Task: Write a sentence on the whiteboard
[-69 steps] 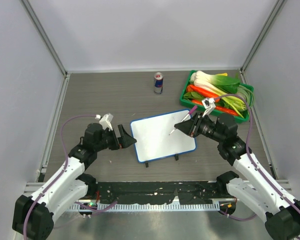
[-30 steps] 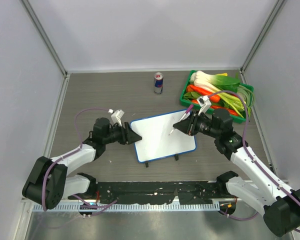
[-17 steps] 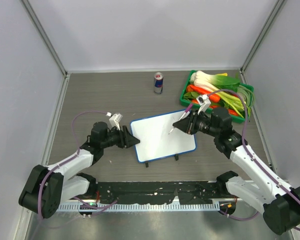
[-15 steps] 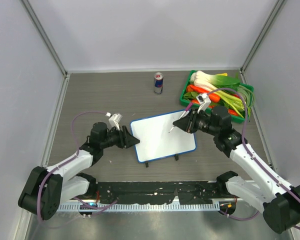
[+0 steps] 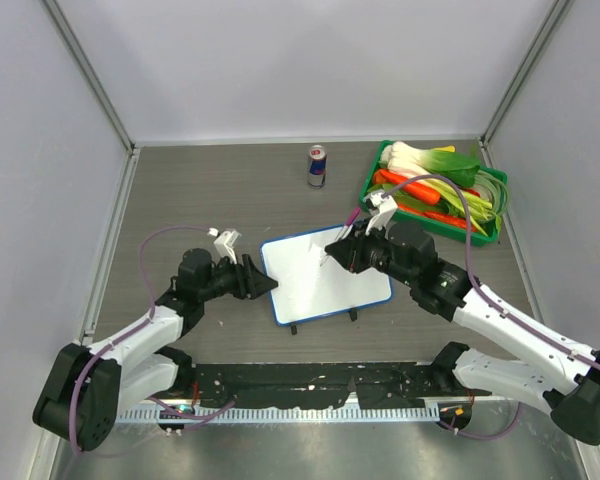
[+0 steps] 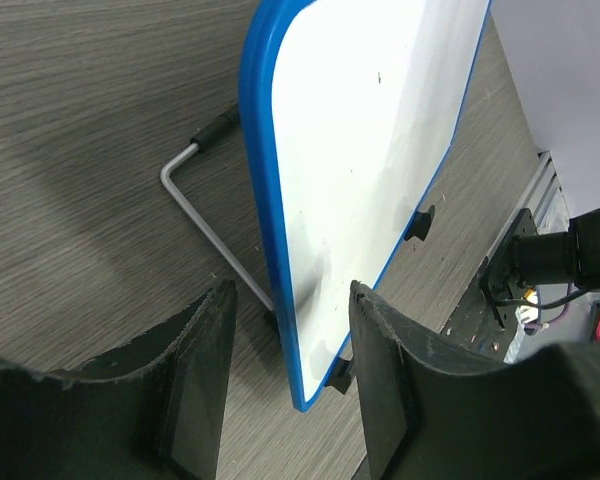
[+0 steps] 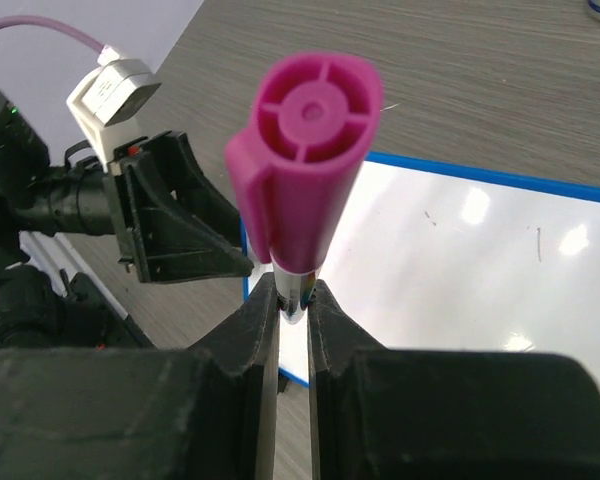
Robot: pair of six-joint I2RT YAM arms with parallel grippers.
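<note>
Half-open, straddled with the left gripper (image 5: 258,281) the left edge of the blue-rimmed white whiteboard (image 5: 330,285) at mid-table. Pinched with the right gripper (image 5: 352,252) a magenta marker (image 7: 305,200), tip over its middle.

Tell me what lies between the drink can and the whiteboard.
Only bare tabletop, as the top view shows: nothing stands between the can and the whiteboard. The right gripper holds its marker off to one side.
</note>
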